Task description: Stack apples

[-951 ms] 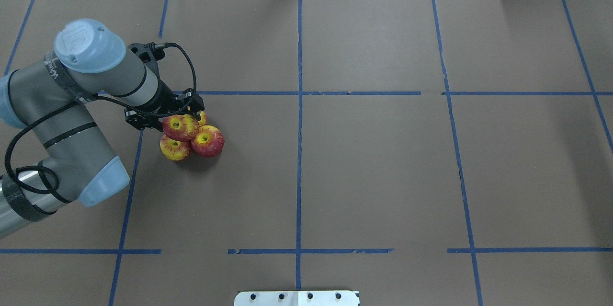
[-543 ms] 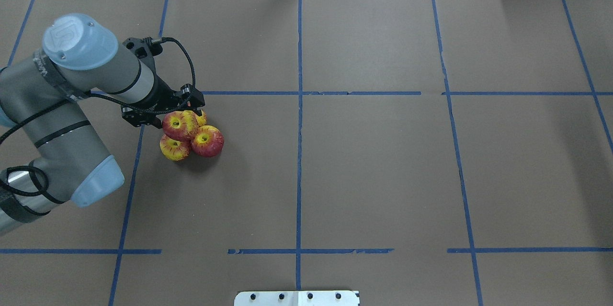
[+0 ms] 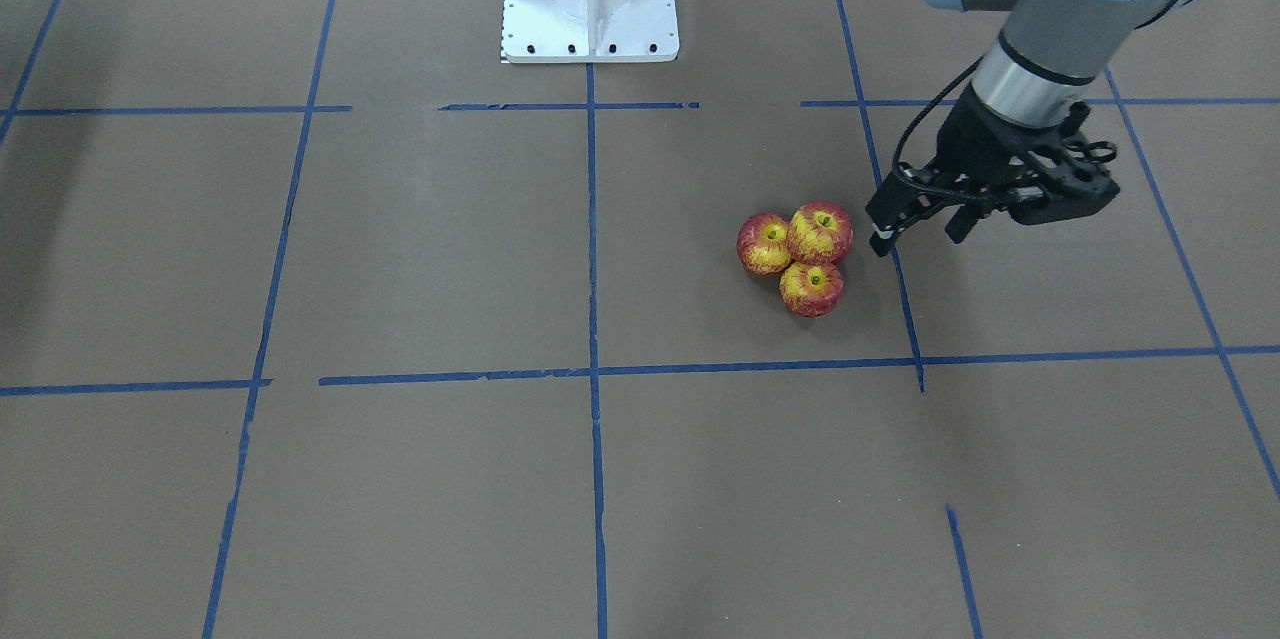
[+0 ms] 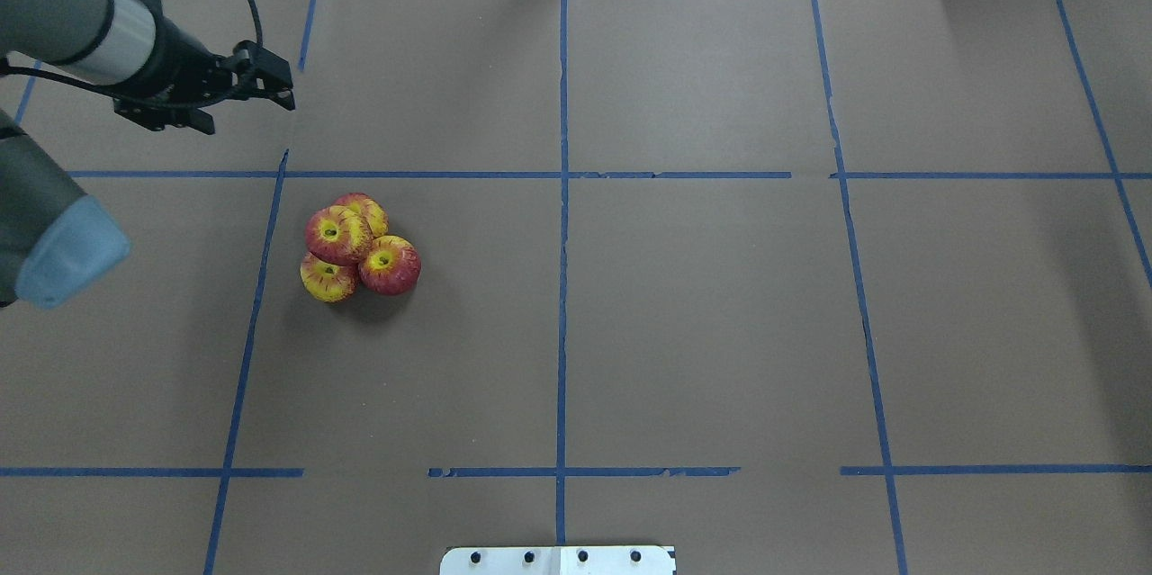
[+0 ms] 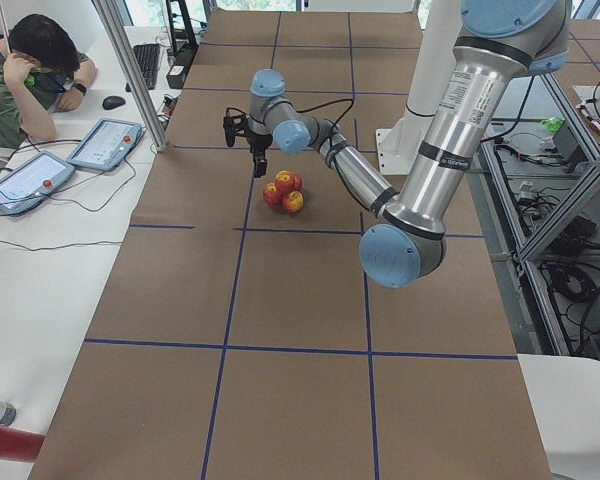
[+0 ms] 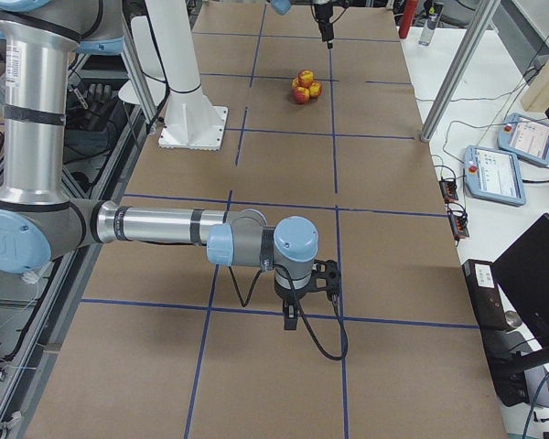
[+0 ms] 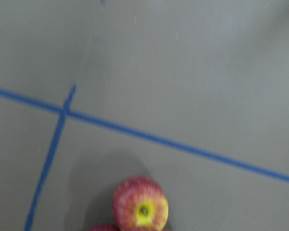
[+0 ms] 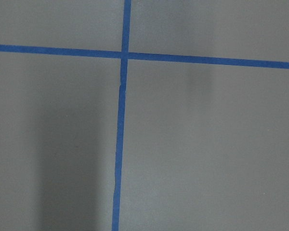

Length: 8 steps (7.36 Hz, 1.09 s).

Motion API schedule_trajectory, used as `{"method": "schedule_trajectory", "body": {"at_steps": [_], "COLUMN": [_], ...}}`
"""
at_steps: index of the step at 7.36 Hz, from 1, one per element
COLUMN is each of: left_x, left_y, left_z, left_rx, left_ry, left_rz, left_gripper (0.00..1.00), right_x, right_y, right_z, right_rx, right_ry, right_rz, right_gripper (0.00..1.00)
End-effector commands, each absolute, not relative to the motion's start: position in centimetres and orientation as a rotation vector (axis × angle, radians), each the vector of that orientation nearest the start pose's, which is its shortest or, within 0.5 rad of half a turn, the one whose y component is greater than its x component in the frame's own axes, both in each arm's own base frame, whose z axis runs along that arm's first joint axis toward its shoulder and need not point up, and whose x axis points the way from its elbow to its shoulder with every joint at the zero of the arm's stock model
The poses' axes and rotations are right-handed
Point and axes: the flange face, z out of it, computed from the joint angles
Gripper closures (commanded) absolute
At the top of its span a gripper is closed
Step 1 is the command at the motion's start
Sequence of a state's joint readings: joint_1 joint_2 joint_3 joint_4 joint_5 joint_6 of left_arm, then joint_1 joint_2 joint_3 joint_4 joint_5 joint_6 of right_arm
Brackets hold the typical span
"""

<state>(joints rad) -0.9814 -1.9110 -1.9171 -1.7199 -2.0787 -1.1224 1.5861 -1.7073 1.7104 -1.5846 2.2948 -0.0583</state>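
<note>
1. left gripper [image 4: 250,114]: far left in the overhead view, held above the table [image 4: 702,305], on the far side of the crosswise tape [image 4: 468,175] line. Claw wide, nothing between the fingers. Well apart from the fruit.

2. apples [image 4: 390,265]: four, red with yellow streaks, in one tight pile on the table's left half, just right of a lengthwise tape line. Three sit on the paper, touching one another. The top apple [image 4: 335,233] rests on them, dimple up. The front-facing view shows three; the left wrist view shows one, blurred, at its bottom edge.

3. table: brown paper cover with a blue tape grid. White base plate [image 4: 558,560] at the near edge, centre.

4. right gripper [image 6: 291,320]: seen in a side view alone, pointing down high above the table, well apart from the apples. Claw wide or narrow: cannot tell. Its wrist view shows a tape crossing on paper.
</note>
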Motion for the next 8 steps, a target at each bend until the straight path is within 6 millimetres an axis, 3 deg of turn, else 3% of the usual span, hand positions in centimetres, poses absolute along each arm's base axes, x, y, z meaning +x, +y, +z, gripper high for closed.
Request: {"method": "schedule_trajectory", "body": {"at_steps": [1,4,5,6,7,8], "left_x": [13.6,-0.9,-4.3,-6.0,-6.7,-9.2], "left_y": [-52.3,-47.9,-45.6,-42.5,-40.8,-40.4], "left_z": [37.4,52.3,57.2,61.6,62.8,63.0], "left_rx": [0.307,0.284,0.235,0.164,0.138,0.156], "left_ry": [0.776,0.599,0.659,0.718,0.722,0.717], "left_rz": [-0.11,0.216,0.263,0.216,0.184,0.123], "left_gripper": [0.01,0.01,0.0,0.0,0.0,0.0], "right_x": [7.4,7.4,7.4,7.4,7.4,7.4], "right_y": [-43.2,-43.2,-43.2,-43.2,-43.2,-43.2], "right_z": [65.8,65.8,65.8,65.8,65.8,65.8], "right_rx": [0.016,0.016,0.016,0.016,0.016,0.016], "right_ry": [-0.724,-0.724,-0.724,-0.724,-0.724,-0.724], "right_rz": [-0.037,-0.037,-0.037,-0.037,-0.037,-0.037], "right_gripper": [0.0,0.0,0.0,0.0,0.0,0.0]}}
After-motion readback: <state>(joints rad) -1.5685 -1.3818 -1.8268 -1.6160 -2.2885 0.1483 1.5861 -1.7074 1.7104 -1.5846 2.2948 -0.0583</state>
